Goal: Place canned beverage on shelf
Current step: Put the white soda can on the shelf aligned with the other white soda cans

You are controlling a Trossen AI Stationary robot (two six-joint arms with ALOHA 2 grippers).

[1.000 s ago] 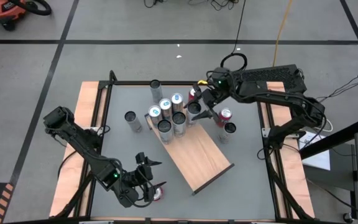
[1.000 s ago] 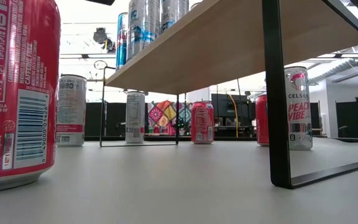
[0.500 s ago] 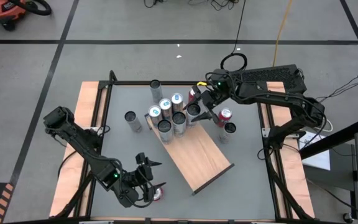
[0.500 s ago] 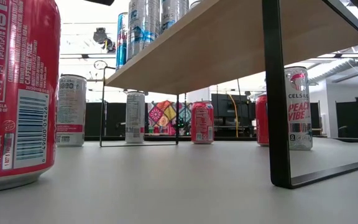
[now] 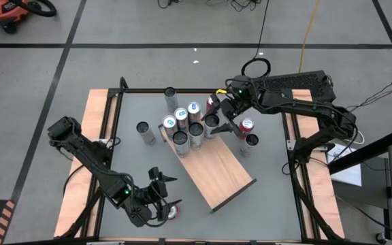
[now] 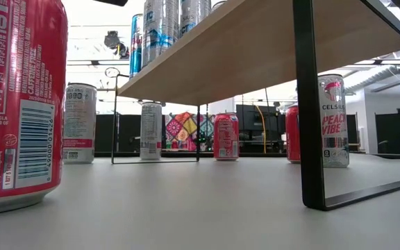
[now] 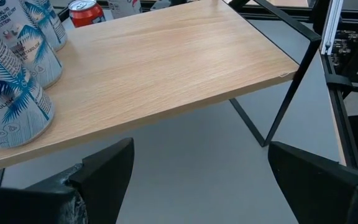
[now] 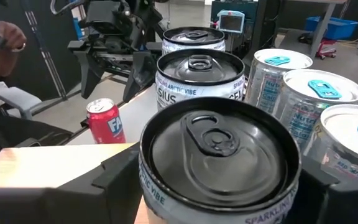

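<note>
Right gripper: my right gripper [image 5: 218, 120] is at the far end of the shelf [image 5: 222, 171], set around the black-topped can [image 8: 219, 149]. I cannot tell whether it is pinching the can or has slackened off.
Task's thing: that canned beverage stands upright on the shelf's far end, at the edge of the cluster of cans [image 5: 182, 122] already there and just beside a second black-topped can [image 8: 199, 70].
Left gripper: my left gripper [image 7: 197, 168] is spread wide and holds nothing. It hovers off the shelf's near end, close to a red soda can [image 5: 173, 209] on the table [image 5: 131, 163].
Handling: I judge the can stiff in the wall if it is full and sealed, moderately heavy, smooth and somewhat slippery. It is tall and narrow, so it would tip easily if knocked.
Where to hold: across the middle of the body, squarely from both sides. Not at the rim or the pull tab.
Shelf contents: about half a dozen tall slim cans, all upright and crowded at the far end. Some have blue tabs [image 8: 320, 87]. The rest of the board is bare wood.
Off the shelf: several cans stand on the table around the far end, among them a red-topped can [image 5: 247, 124] and a dark-topped can [image 5: 251, 141] on the right arm's side.
Risk: the neighbours stand close, so a sideways move could topple them.
</note>
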